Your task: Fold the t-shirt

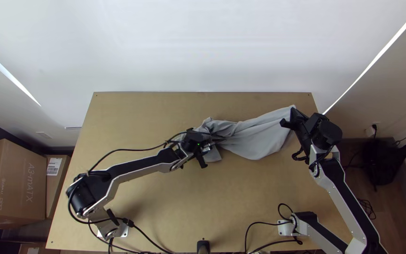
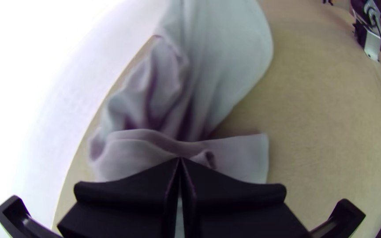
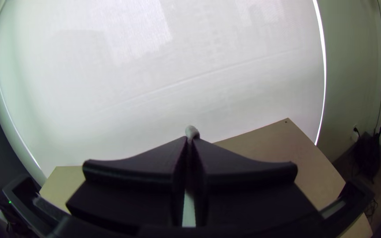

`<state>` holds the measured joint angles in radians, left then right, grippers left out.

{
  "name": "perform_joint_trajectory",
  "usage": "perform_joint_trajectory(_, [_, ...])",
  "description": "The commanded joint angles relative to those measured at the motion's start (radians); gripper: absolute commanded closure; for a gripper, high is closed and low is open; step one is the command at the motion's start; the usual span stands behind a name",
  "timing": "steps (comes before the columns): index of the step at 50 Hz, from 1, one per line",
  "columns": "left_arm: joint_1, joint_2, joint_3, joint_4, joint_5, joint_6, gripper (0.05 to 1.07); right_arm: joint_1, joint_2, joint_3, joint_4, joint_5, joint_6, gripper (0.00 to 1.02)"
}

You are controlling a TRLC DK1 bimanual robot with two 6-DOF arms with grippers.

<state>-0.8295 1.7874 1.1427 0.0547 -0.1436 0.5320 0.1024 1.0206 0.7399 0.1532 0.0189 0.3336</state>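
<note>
Light wooden table (image 1: 165,207) with partly bunched grey t-shirt (image 1: 259,138) and black cables (image 1: 246,236)

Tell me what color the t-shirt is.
Plain light grey; the t-shirt shows best in the top view.

Table (image 1: 175,202): light wood, smooth, mostly matt. T-shirt (image 1: 259,138): soft grey cloth, matt, creased. Arm links (image 1: 337,195): smooth silver-grey metal, slight sheen. Left gripper (image 1: 211,142), right gripper (image 1: 293,117): black jaws, dull finish, probably plastic. Box (image 1: 22,181): brown cardboard, matt. Backdrop (image 3: 177,66): white, matt, faintly woven texture. Cables (image 1: 130,150): smooth black coating.
</note>
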Motion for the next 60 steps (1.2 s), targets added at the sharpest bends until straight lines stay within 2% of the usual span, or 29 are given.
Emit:
perform_joint_trajectory(1, [0.05,-0.112,0.006,-0.023,-0.007,-0.012,1.04,-0.009,-0.024,0.001,0.013,0.009,0.022,1.0])
perform_joint_trajectory(15, [0.096,-0.226,-0.08,-0.041,-0.007,-0.04,1.05,-0.004,-0.025,0.006,0.011,0.007,0.022,1.0])
perform_joint_trajectory(25, [0.176,-0.264,-0.095,-0.039,-0.007,-0.052,1.05,-0.004,-0.027,0.023,0.002,0.009,0.022,1.0])
perform_joint_trajectory(44, [0.486,-0.376,-0.031,-0.041,0.032,-0.056,1.05,-0.023,0.021,0.108,-0.055,0.009,0.021,1.0])
perform_joint_trajectory(51, [0.518,-0.433,-0.024,-0.053,0.041,-0.092,1.05,-0.026,0.076,0.196,-0.11,0.009,0.027,1.0])
perform_joint_trajectory(56, [0.497,-0.461,-0.012,-0.151,0.038,-0.184,1.04,-0.017,0.115,0.259,-0.147,0.009,0.039,1.0])
perform_joint_trajectory(57, [0.486,-0.467,-0.004,-0.174,0.038,-0.214,1.02,-0.015,0.119,0.265,-0.147,0.009,0.041,1.0])
perform_joint_trajectory(60, [0.443,-0.491,0.026,-0.265,0.039,-0.337,0.81,-0.001,0.127,0.279,-0.147,0.01,0.041,1.0])
